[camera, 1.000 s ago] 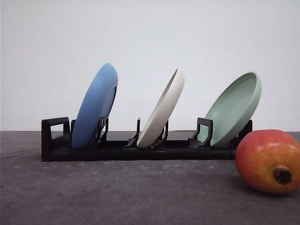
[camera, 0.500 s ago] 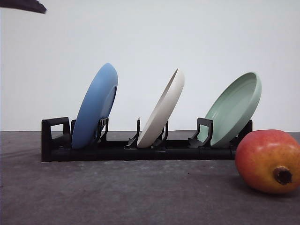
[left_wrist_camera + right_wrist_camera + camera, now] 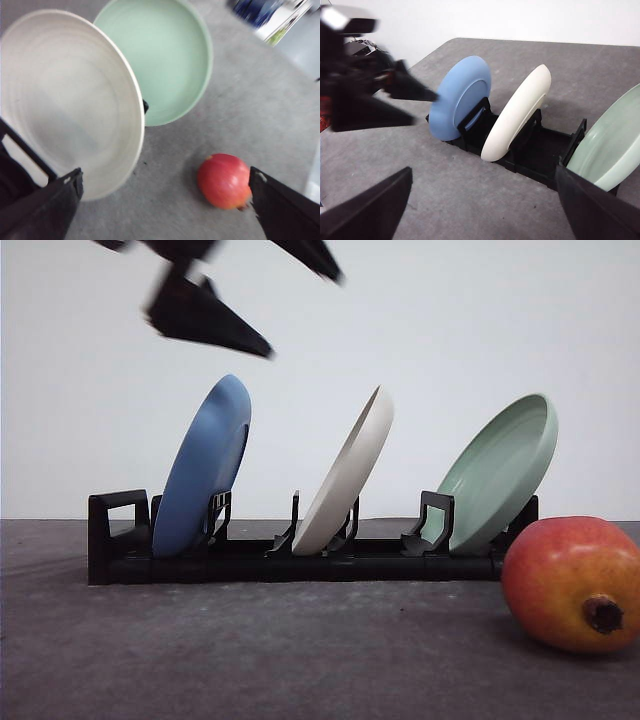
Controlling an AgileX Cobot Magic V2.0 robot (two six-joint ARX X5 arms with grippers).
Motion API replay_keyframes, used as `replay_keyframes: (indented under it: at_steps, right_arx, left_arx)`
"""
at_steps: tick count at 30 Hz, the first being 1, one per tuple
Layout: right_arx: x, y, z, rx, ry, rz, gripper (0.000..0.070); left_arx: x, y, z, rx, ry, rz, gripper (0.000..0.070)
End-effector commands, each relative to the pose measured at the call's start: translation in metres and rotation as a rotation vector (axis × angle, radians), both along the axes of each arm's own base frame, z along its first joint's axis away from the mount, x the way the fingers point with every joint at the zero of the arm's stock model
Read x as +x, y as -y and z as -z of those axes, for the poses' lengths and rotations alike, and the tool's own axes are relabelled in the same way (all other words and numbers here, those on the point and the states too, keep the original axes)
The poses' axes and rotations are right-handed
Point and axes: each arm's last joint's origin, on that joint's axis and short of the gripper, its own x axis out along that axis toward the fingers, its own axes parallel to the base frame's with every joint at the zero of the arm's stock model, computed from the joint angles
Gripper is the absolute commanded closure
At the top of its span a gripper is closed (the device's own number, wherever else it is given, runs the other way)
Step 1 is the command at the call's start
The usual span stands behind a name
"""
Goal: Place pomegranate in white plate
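Half my left gripper point(image 3: 262, 300), fingers spread wide, blurs top left; pomegranate point(image 3: 572, 583), lower right, calyx facing me.

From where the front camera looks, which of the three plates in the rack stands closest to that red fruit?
The pale green plate, at the rack's right end. The pomegranate lies on the table just beside and in front of it; the white plate is in the middle, the blue plate farthest left.
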Motion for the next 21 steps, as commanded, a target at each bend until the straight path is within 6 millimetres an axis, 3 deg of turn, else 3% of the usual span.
replay_keyframes:
  at_steps: [1, 8, 13, 19, 21]
  right_arx:
    - [0.001, -0.001, -0.004, 0.012, -0.001, 0.002, 0.0115]
    - [0.005, -0.001, -0.002, 0.018, -0.033, 0.004, 0.0115]
    - [0.005, -0.001, -0.001, 0.02, -0.042, 0.005, 0.0115]
    - [0.005, -0.003, -0.001, 0.022, -0.046, -0.009, 0.0115]
    - [0.005, -0.004, -0.001, 0.022, -0.045, -0.014, 0.0115]
  left_arx:
    - [0.017, 0.021, 0.001, 0.041, -0.013, 0.005, 0.0059]
    - [0.061, 0.084, 0.023, 0.137, -0.068, 0.022, 0.0065]
    - [0.073, 0.107, 0.04, 0.192, -0.05, -0.01, 0.009]
    - [0.071, 0.112, 0.043, 0.218, -0.027, -0.018, 0.0386]
    - [0.07, 0.111, 0.043, 0.222, -0.032, -0.018, 0.0523]
